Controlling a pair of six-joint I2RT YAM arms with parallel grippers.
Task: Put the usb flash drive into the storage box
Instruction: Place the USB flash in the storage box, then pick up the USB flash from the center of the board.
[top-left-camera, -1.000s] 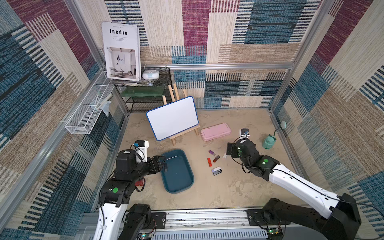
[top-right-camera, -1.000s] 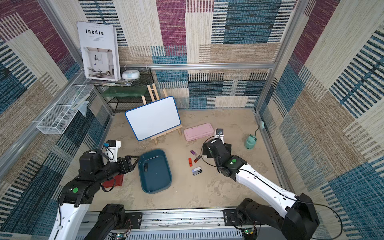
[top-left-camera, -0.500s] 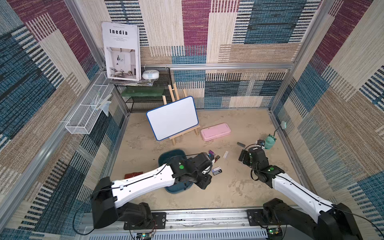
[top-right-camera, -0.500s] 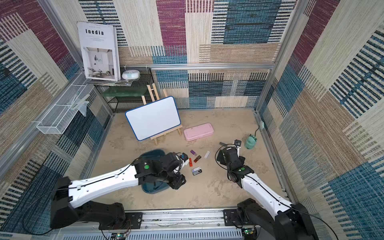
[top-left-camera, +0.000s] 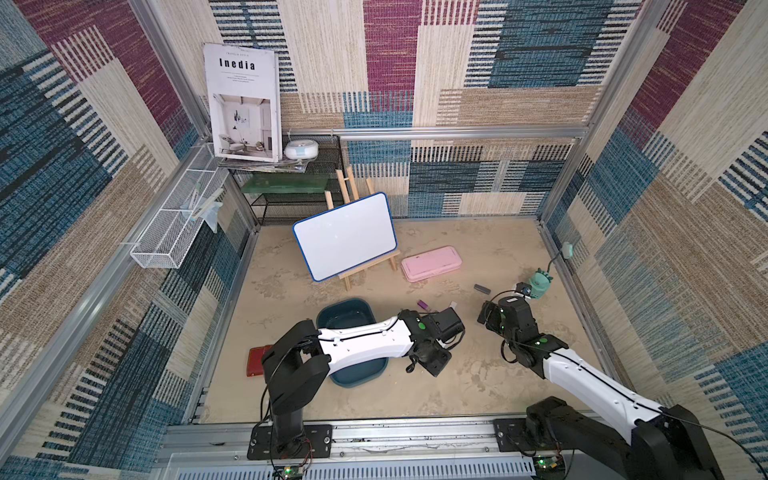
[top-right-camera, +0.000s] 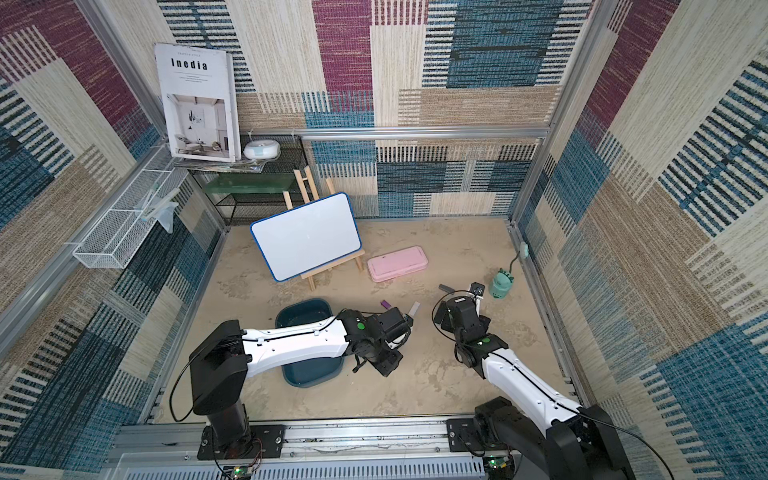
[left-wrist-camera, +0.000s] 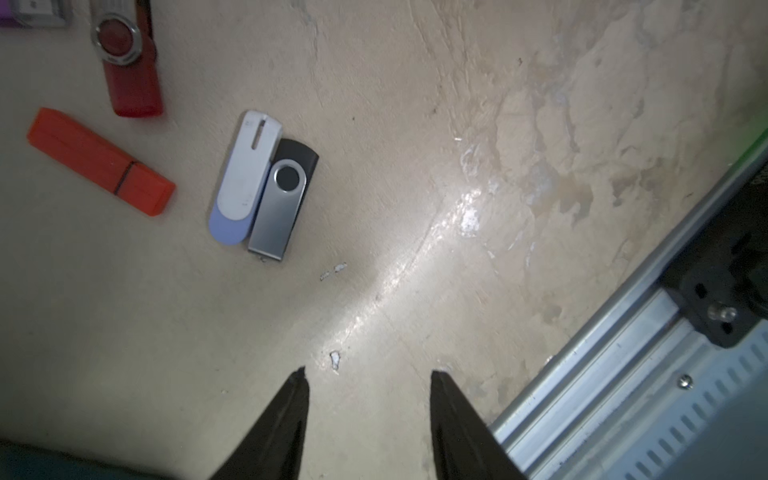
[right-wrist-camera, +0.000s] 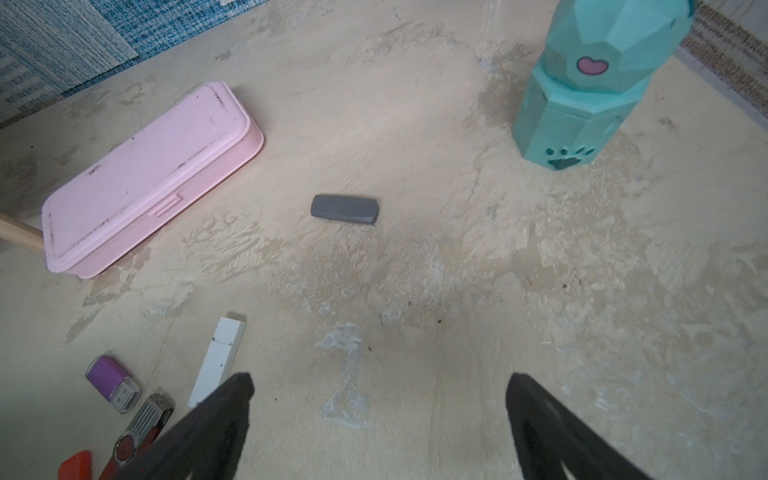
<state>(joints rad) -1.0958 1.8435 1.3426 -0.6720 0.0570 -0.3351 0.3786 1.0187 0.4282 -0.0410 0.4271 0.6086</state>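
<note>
The shallow dark teal plastic storage box (top-left-camera: 341, 319) looks empty where the arm leaves it uncovered, so the task seems barely begun. Just right of it, the left end effector (left-wrist-camera: 368, 372) hovers with jaws partly spread and empty, short of the black-and-silver swivel usb flash drive (left-wrist-camera: 279, 208). That drive lies on the sandy beige table (top-left-camera: 478, 386), touching a white-and-lavender drive (left-wrist-camera: 245, 174). Further right, the right end effector (right-wrist-camera: 380, 379) gapes wide, empty. Grasp, carry and drop remain.

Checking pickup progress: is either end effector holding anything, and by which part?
Nothing is held; left end effector and right end effector are both open and empty.
</note>
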